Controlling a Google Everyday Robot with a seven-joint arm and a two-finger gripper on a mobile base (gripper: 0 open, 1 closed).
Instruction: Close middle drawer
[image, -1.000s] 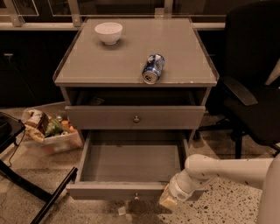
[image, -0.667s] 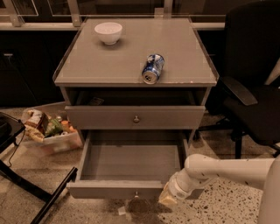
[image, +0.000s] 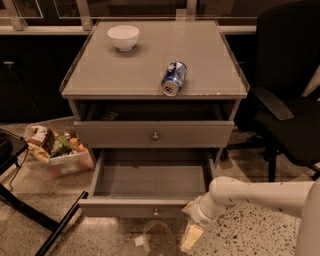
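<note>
Low on the grey bedside-type cabinet, the middle drawer, a wide shallow grey drawer w/ a plain flat front and a small round metal knob at centre, stands pulled far out, its grey inner floor in full view. The white robot arm reaches in from the right edge to the drawer's front-right corner. The pale gripper hangs just below and beside that corner, pointing down at the speckled floor. The gripper is open; can't tell whether it touches the drawer front. Above, another grey drawer w/ a round knob is out slightly, a dark gap over it. On the cabinet top: a white round bowl at back-left and a blue drink can on its side nr the front edge, well apart. A black office chair stands to the right, and a clear box of snack packets sits on the floor at left.
</note>
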